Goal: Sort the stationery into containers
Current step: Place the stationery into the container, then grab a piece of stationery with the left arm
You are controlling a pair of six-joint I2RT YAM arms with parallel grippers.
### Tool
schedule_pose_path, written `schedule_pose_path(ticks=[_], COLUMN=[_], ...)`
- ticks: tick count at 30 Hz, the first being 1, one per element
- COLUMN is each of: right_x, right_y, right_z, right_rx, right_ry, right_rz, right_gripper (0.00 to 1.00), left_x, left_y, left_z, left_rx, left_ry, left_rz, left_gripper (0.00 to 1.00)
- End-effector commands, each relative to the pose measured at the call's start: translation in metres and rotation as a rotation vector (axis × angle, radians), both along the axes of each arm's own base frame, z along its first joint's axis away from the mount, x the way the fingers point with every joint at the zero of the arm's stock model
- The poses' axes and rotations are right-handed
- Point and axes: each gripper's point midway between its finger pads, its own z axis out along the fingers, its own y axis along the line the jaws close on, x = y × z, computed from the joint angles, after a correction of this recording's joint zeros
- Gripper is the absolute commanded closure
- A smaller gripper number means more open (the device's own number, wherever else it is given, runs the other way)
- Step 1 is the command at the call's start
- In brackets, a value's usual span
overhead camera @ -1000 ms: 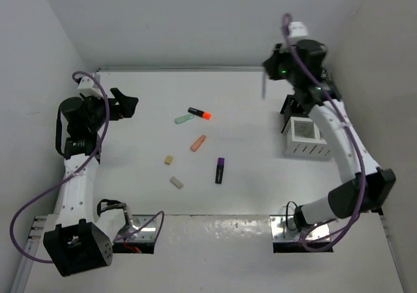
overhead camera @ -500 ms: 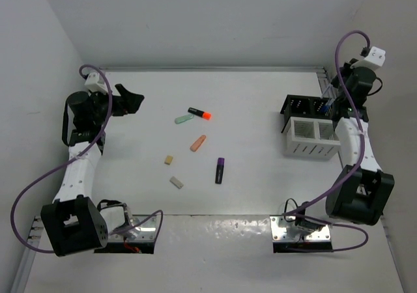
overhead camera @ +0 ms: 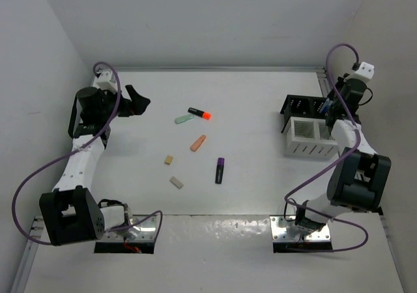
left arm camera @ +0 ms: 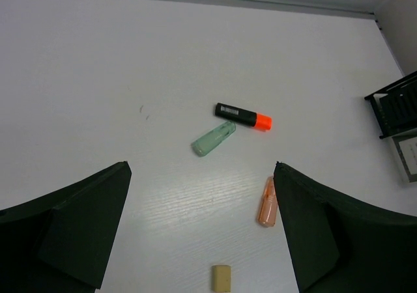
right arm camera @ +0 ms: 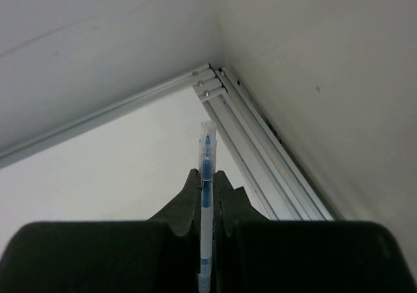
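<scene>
Right wrist view shows the right claw (right arm camera: 206,176) pinching a blue pen (right arm camera: 207,148) upright; the left claw (left arm camera: 200,176) hangs spread above the desk (left arm camera: 98,65).

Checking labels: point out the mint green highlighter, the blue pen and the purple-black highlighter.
mint green highlighter (left arm camera: 214,139), left wrist view, middle of body.
blue pen (right arm camera: 206,166), right wrist view, upper barrel.
purple-black highlighter (overhead camera: 219,172), top external view, black body.

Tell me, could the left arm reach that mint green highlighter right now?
Probably yes. The left gripper is open and empty, facing the mint green highlighter, with nothing standing between them.
</scene>
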Motion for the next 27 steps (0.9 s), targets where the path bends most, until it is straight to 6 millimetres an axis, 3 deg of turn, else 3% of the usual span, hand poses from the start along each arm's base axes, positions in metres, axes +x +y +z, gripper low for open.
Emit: schedule_pose_path(ticks=[1,4,5,9,11,14,18,22,25,27], right_x=[0.008,0.012,0.012,0.013,0.007,-0.002,-0.040,-0.081,-0.115,-0.130], right_y=[-0.004,0.005,0.007,0.019,0.033,0.071,0.150,0.207,0.231,0.242], right_z=[0.001,-0.011,-0.016,-0.015,-0.017,-0.007,-0.011,-0.033,-0.059,-0.063], right_rx=[-0.044,-0.024,-0.014,0.018,0.067,0.171,0.359,0.446,0.486,0.492], right_ry=[-0.027,0.013,0.030,0.069,0.110,0.135,0.248,0.391,0.477,0.503], right_rz=[0.013,0.072,0.086,0.155,0.225,0.411,0.739,0.893,0.934,0.959], right_gripper=[0.95,0.70,0.55,0.37,0.37,0.40,0.43,0.43,0.42,0.41], left_x=[-0.001,-0.006,-0.009,-0.021,-0.040,-0.068,-0.112,-0.133,-0.143,-0.152], left_y=[-0.006,-0.014,-0.015,-0.025,-0.039,-0.048,-0.061,-0.077,-0.099,-0.114], left_z=[0.010,0.004,-0.001,-0.022,-0.038,-0.070,-0.114,-0.134,-0.143,-0.152], left_rx=[0.070,0.135,0.181,0.318,0.414,0.531,0.667,0.728,0.778,0.806], left_ry=[-0.021,0.000,0.010,0.043,0.068,0.122,0.128,0.059,-0.018,-0.059], left_rz=[-0.026,-0.077,-0.099,-0.246,-0.469,-0.707,-1.034,-1.181,-1.255,-1.311], left_gripper=[0.02,0.08,0.09,0.13,0.13,0.13,0.14,0.16,0.17,0.17])
